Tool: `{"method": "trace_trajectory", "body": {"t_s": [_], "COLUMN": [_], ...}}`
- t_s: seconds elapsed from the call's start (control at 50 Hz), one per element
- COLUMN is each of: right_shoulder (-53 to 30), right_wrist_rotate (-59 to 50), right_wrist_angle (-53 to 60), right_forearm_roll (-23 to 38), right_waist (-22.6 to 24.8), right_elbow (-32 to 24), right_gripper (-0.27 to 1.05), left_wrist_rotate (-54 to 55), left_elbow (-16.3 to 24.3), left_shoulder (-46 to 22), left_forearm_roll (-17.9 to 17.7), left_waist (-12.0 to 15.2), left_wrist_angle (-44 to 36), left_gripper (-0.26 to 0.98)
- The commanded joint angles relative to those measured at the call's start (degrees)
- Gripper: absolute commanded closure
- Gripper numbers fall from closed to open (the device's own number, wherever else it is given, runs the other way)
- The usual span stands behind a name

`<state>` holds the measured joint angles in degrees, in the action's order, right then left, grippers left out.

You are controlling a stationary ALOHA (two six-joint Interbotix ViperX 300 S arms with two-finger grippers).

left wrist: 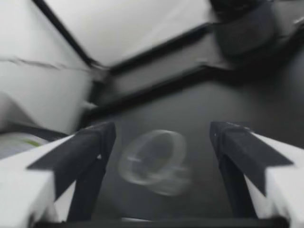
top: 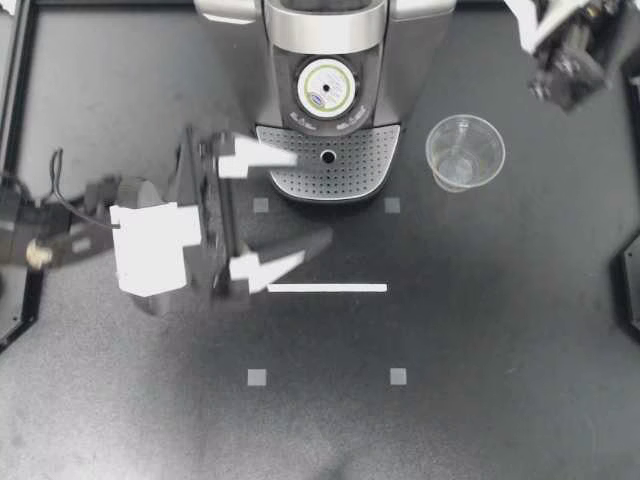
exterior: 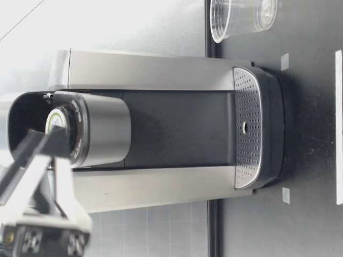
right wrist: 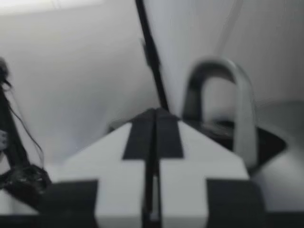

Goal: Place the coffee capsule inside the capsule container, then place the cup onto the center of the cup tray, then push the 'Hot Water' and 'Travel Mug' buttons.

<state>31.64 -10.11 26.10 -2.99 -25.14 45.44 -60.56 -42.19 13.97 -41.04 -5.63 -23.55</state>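
The coffee capsule (top: 327, 88), white-lidded with a green rim, sits in the capsule container of the coffee machine (top: 330, 40). A clear plastic cup (top: 465, 152) stands upright on the table right of the machine, off the perforated cup tray (top: 360, 165). My left gripper (top: 305, 200) hovers open in front of the tray, holding nothing. Its wrist view shows the blurred cup (left wrist: 154, 161) ahead between the open fingers (left wrist: 90, 147). My right gripper (top: 565, 65) is shut and empty at the far right corner. In the low view, my left gripper (exterior: 40, 147) is up by the capsule (exterior: 53, 120).
A white tape line (top: 327, 288) and small grey square markers (top: 257, 377) lie on the black table in front of the machine. The capsule container's printed rim sits just behind the tray. A black frame rail (top: 20, 90) runs along the left side.
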Motion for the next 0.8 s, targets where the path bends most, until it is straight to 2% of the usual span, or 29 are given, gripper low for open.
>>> {"method": "trace_trajectory", "body": {"t_s": [0.0, 0.1, 0.2, 0.44, 0.56, 0.78], "right_shoulder": [0.18, -0.09, -0.88, -5.19, -8.53, -14.68], "right_wrist_rotate": [0.00, 0.00, 0.00, 0.44, 0.79, 0.79], "right_wrist_angle": [-6.42, -12.74, -18.46, -27.16, -27.25, -26.63], "right_forearm_roll": [0.00, 0.00, 0.00, 1.58, 2.81, 4.92], "right_waist": [-1.85, -3.08, -5.19, -10.55, -11.69, -13.01], "right_elbow": [-3.96, -6.50, -8.79, -14.33, -16.96, -21.80], "right_gripper": [0.68, 0.68, 0.68, 0.68, 0.68, 0.68], "left_wrist_rotate": [4.83, 11.78, 17.84, 24.26, 24.52, 23.64], "left_elbow": [-0.18, -0.53, -0.09, 1.58, 1.76, 1.32], "left_shoulder": [0.18, -0.53, -1.58, -4.75, -4.83, -4.31], "left_forearm_roll": [-0.18, -0.18, -0.09, -0.18, -0.18, 0.00], "left_waist": [-1.05, -1.58, -1.58, -1.58, -1.58, -1.58], "left_wrist_angle": [0.53, 3.60, 10.55, 25.14, 28.21, 29.09], "left_gripper": [-0.02, -0.02, -0.01, -0.01, -0.01, -0.01]}}
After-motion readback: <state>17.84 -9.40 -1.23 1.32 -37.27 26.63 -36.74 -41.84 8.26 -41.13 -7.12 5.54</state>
